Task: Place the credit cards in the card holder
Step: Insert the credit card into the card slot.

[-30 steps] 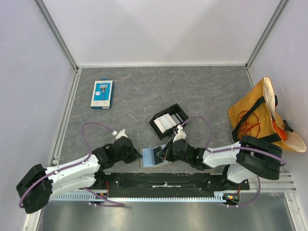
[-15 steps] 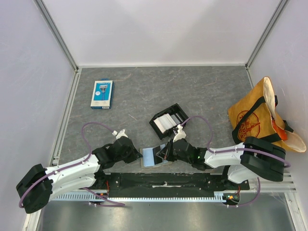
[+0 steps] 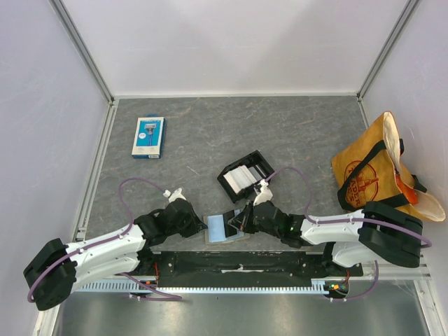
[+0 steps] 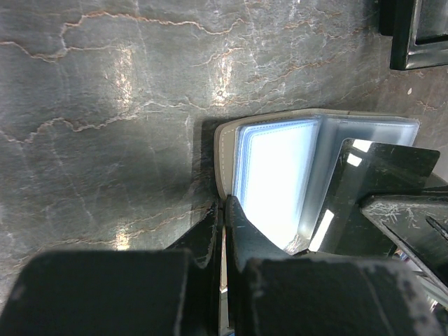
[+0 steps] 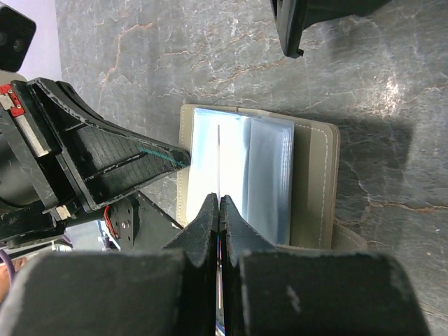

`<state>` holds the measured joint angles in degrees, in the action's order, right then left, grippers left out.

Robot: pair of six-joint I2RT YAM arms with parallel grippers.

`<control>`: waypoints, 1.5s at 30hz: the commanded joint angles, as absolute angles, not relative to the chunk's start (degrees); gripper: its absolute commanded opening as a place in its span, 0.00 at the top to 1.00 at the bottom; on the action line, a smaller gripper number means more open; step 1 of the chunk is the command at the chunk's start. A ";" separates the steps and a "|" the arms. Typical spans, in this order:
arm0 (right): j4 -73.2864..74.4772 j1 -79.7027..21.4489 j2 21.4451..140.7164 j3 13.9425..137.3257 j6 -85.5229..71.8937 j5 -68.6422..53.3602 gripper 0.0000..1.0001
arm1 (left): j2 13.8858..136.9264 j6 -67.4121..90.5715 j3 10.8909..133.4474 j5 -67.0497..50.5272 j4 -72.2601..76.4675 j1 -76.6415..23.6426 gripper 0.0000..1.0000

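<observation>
- At the near edge of the bench [image 3: 294, 126], between the two arms, the card holder [image 5: 313, 183] is laid open, with its clear pockets [image 5: 269, 175] facing up.
- Left jaws are seen closed at the cover edge on the left arm's side, apparently pinched on it as an anchor.
- Right jaws are shut on a dark credit card [image 4: 381, 168], which is held on edge over the pocket stack. Whether its lower edge is inside a pocket mouth cannot be told.
- Remaining cards [image 3: 241, 177] are stacked in the black tray [image 3: 262, 166], just beyond the holder.
- Risk: the card edge is likely to be caught on a pocket lip, or slid between two sleeves instead of into one, as the plastic looks limp and glossy.
- Risk: the holder may be dragged or folded shut if the card is pushed harder than the thin left pinch can resist.
- Risk: the card may be pivoted in its narrow grip if a corner is jammed.
- Risk: both sets of jaws are crowded over the holder, so contact is possible if either is shifted inward.
</observation>
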<state>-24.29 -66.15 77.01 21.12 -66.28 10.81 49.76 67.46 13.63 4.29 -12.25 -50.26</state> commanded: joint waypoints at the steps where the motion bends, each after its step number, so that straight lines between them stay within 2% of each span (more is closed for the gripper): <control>1: -23.47 -65.83 76.02 20.92 -65.48 12.66 1.00 | 49.48 68.99 13.09 4.92 -11.95 -50.36 0.98; 25: -30.05 -65.48 83.32 21.62 -66.00 7.30 1.00 | 49.75 68.82 13.01 4.83 -11.43 -50.36 0.98; 45: -31.47 -65.48 83.14 21.01 -65.83 7.12 1.00 | 49.40 68.99 12.92 4.83 -11.34 -50.36 0.98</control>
<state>-29.19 -65.39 82.30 21.02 -66.04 8.34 49.76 67.48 13.41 4.38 -12.23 -50.26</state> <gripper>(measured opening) 0.009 0.022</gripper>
